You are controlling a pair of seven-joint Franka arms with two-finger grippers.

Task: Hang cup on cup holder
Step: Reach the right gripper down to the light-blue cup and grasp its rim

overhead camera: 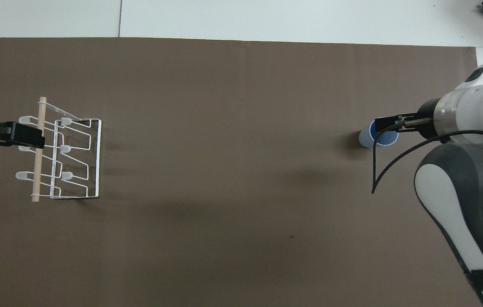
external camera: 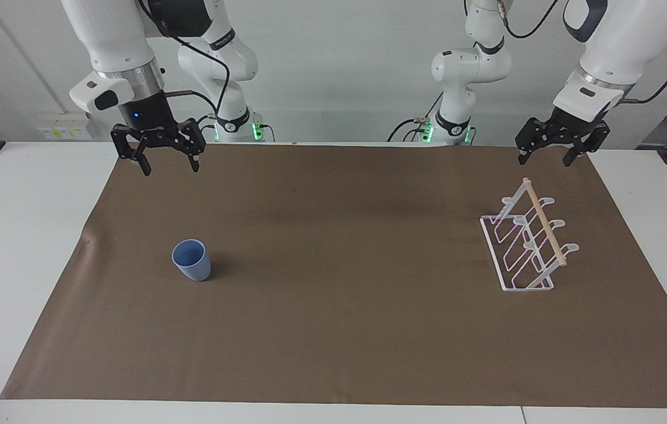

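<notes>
The light-blue cup (external camera: 192,260) stands upright on the brown mat toward the right arm's end of the table. In the overhead view the cup (overhead camera: 365,140) is partly covered by my right gripper (overhead camera: 384,124). In the facing view my right gripper (external camera: 169,169) is open and empty, high in the air over the mat, well clear of the cup. The white wire cup holder (external camera: 530,241) with its wooden rod stands toward the left arm's end, and also shows in the overhead view (overhead camera: 75,157). My left gripper (external camera: 545,161) is open and empty, raised over the mat's edge by the cup holder.
The brown mat (external camera: 333,306) covers most of the white table (external camera: 15,235). A black cable (overhead camera: 375,170) loops down from the right arm's wrist over the mat beside the cup.
</notes>
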